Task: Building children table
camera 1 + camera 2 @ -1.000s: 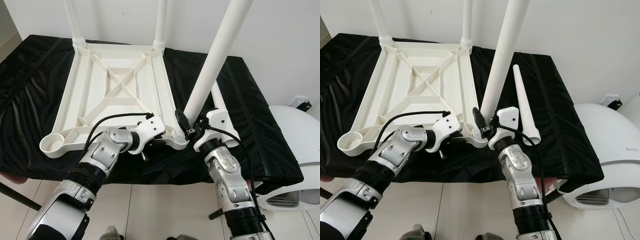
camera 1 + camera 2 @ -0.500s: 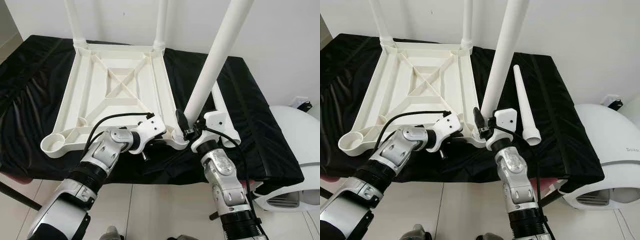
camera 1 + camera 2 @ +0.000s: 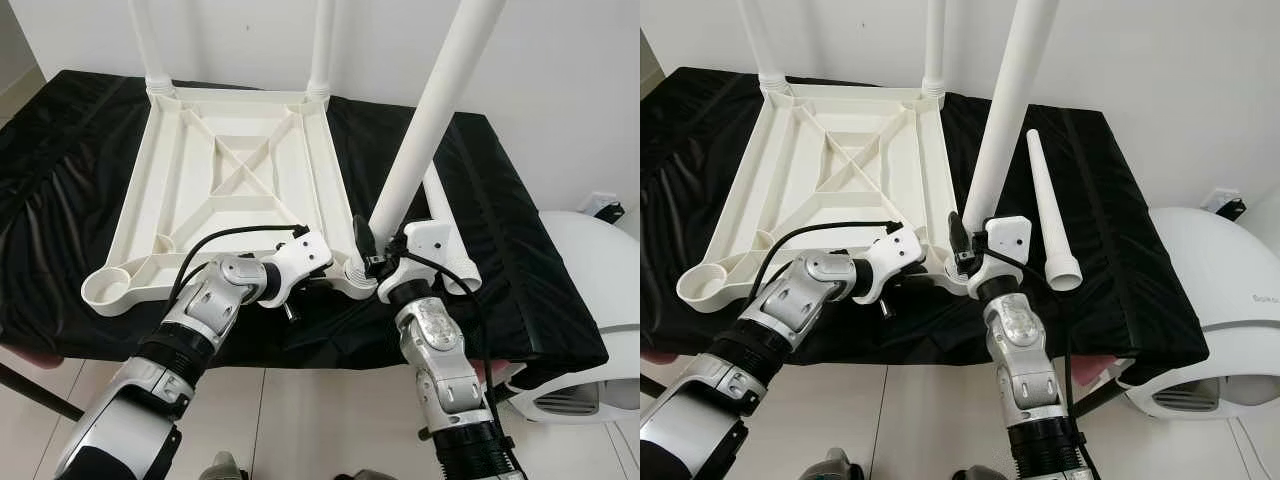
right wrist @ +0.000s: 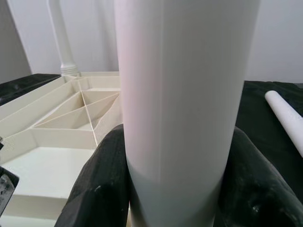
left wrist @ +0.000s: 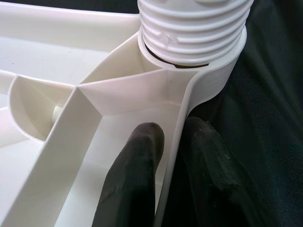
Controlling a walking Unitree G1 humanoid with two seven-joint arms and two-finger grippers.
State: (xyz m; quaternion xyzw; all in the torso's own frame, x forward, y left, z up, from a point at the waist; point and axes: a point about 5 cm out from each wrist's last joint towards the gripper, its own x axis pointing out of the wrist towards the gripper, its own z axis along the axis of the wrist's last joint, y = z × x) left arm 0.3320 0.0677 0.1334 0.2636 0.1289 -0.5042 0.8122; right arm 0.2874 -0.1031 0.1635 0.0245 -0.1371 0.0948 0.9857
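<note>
A white children's table top (image 3: 235, 190) lies upside down on a black cloth. Two white legs stand in its far corners. A third white leg (image 3: 425, 130) rises tilted from the near right corner socket (image 5: 194, 47), its threaded end sitting in the socket. My right gripper (image 3: 372, 250) is shut on this leg low down, its fingers (image 4: 102, 189) on either side. My left gripper (image 5: 173, 156) is shut on the table top's near rim beside that socket. A fourth leg (image 3: 1048, 215) lies loose on the cloth to the right.
The near left corner socket (image 3: 108, 287) of the table top is empty. The black cloth (image 3: 520, 270) covers a low platform that ends near my arms. A white rounded appliance (image 3: 600, 290) stands on the floor at the right. White wall behind.
My right arm has shifted slightly left and closer, still holding the leg. The leg still stands tilted in its socket. The left gripper has not moved.
</note>
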